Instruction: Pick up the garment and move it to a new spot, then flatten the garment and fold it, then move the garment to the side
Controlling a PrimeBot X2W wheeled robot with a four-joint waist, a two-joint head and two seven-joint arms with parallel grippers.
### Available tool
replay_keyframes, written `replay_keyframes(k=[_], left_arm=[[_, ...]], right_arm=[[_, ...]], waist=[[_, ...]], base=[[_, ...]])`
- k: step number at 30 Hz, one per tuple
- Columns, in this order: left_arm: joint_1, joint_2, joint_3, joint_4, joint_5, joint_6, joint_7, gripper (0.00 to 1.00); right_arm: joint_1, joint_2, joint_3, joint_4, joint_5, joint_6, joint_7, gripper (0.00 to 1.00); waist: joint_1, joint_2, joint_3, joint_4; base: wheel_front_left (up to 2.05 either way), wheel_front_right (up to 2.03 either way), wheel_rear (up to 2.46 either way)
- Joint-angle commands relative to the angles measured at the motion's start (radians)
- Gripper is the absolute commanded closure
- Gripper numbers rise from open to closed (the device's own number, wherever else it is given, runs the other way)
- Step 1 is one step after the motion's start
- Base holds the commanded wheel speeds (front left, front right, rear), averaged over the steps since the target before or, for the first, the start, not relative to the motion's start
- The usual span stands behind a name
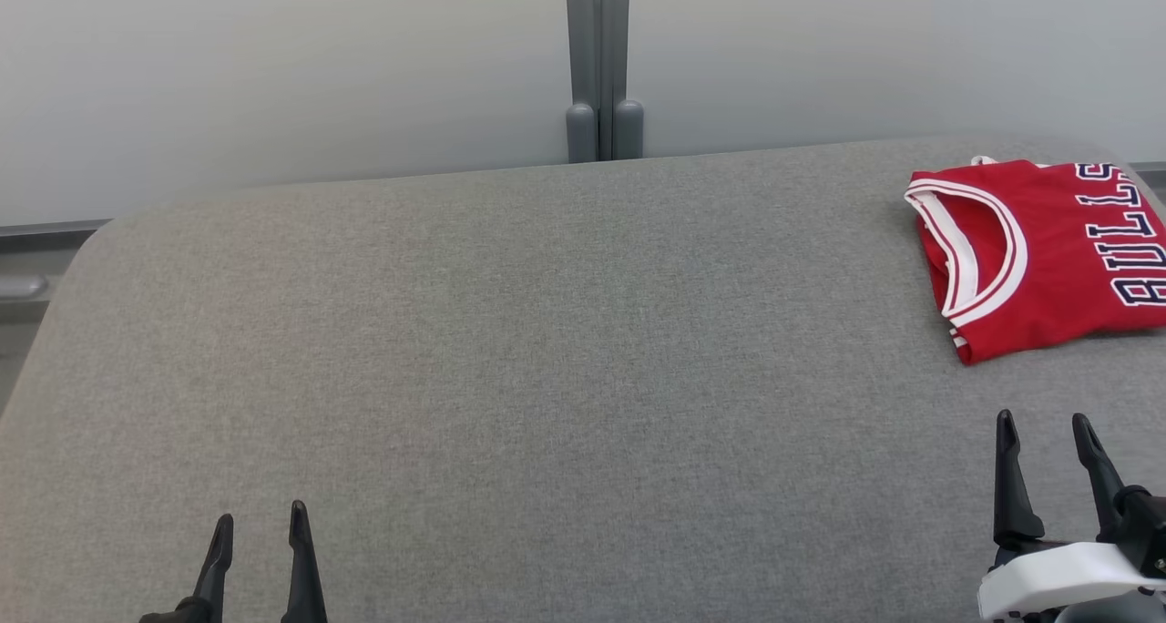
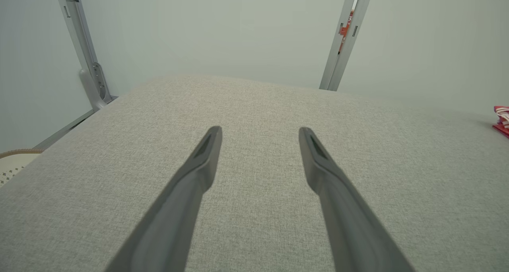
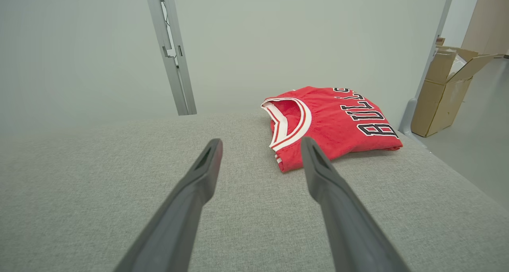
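Two grippers are here, and both stand wide with nothing between the fingers. The left gripper (image 1: 260, 514) is low over the near left of the grey table (image 1: 547, 331), its two dark fingers pointing to the far side. The right gripper (image 1: 1043, 418) is at the near right, pointing the same way. One jersey (image 1: 1048, 259), red with white trim and dark letters, lies folded at the far right of the table, apart from the right gripper. Behind the table is a pale wall with a grey post (image 1: 598, 58). One open cardboard box (image 3: 441, 89) stands on the floor at the right.
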Motion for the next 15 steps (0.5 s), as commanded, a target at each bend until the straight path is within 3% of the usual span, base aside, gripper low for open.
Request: replay_keyframes(k=[1, 15], left_arm=[[-0.005, 0.003, 0.0, 0.0, 0.007, -0.005, -0.003, 0.0], [-0.031, 0.003, -0.029, 0.005, 0.013, -0.03, -0.003, 0.0]], right_arm=[[0.008, 0.004, 0.004, 0.007, -0.007, -0.002, -0.004, 0.0], [-0.016, 0.011, 0.044, 0.032, -0.012, -0.002, -0.004, 0.0]], waist=[[0.0001, 0.0, 0.0, 0.005], [0.0001, 0.0, -0.002, 0.043]], base=[[0.0, 0.0, 0.0], [0.0, 0.0, 0.0]])
